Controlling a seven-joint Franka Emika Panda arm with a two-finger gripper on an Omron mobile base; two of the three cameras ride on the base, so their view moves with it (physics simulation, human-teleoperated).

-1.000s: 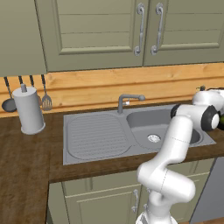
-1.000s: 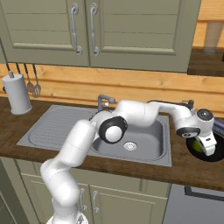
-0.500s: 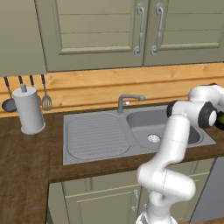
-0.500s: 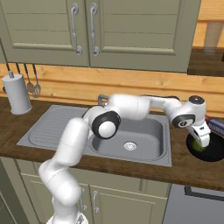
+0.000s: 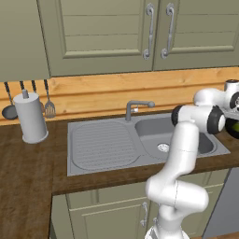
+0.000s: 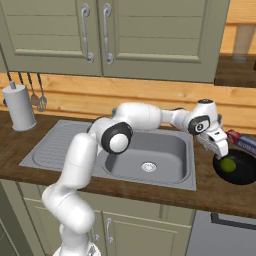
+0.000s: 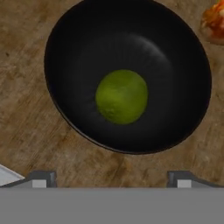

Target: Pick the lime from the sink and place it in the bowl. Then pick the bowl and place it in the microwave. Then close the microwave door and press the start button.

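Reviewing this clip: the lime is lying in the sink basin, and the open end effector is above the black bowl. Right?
Not quite. The lime lies in the black bowl, as the hand view shows; the sink basin holds no lime. The end effector is indeed open above the bowl.

No readable text, label, brand, number or sign appears on anything; the package [image 6: 243,141] beside the bowl [image 6: 242,176] is too blurred to read.

Glossy white rounded arm [image 6: 80,165] segments; dark grey disc joints; pale-tipped tool [image 6: 218,146]
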